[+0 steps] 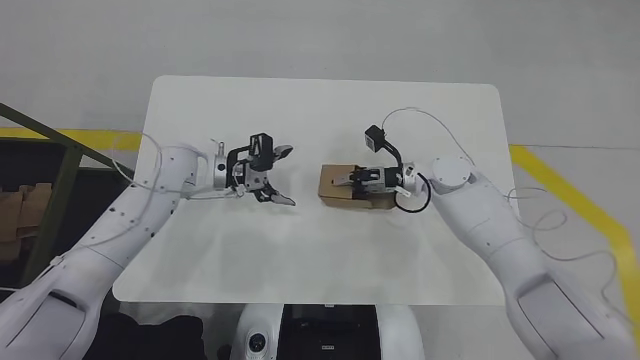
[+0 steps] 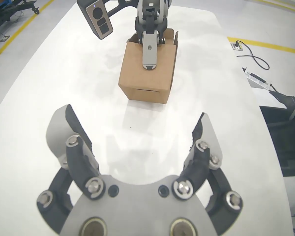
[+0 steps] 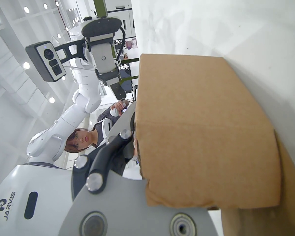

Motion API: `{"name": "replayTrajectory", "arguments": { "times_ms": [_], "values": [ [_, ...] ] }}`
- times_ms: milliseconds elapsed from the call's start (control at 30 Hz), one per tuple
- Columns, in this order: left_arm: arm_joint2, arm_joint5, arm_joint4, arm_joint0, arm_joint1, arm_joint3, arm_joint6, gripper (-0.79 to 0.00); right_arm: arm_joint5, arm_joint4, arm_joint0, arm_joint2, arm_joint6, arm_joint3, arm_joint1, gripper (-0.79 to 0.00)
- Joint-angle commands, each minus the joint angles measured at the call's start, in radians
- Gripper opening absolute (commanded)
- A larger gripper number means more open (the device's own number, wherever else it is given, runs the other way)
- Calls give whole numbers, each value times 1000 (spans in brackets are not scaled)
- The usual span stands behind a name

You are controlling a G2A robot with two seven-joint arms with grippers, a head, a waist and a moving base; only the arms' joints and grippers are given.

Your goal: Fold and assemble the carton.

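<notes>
Clamping carton, right gripper; left gripper hovers apart, jaws spread.

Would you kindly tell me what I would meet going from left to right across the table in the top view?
left gripper, fingers open → carton → right gripper, shut on the carton at its right-hand end in that picture
</notes>
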Motion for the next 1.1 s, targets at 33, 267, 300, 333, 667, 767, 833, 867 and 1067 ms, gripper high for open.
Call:
{"name": "replayTrajectory", "arguments": {
  "times_ms": [33,267,300,333,667,767,833,867,1067],
  "values": [
    [20,26,67,-9,-7,14,40,0,-7,-8,9,-10,-11,29,-10,-560],
    [63,94,106,-18,-33,70,105,0,-36,-6,20,1,-12,61,-19,0],
    [69,102,110,-21,-37,75,109,0,-40,-9,20,6,-10,59,-17,0],
    [74,110,113,-24,-41,79,112,0,-43,-12,19,12,-7,54,-14,0],
    [131,146,174,-68,-78,107,161,0,-25,-84,-71,144,-8,-120,64,0],
    [148,148,180,-85,-92,125,168,0,-9,-88,-139,213,-9,-227,98,0],
    [159,151,176,-96,-103,141,172,0,6,-96,-190,264,-5,-301,120,0],
    [165,153,174,-101,-108,149,173,0,12,-99,-217,290,-3,-340,131,0],
    [206,171,160,-131,-146,195,157,0,63,-134,-363,426,-19,-546,181,0]
  ]
}}
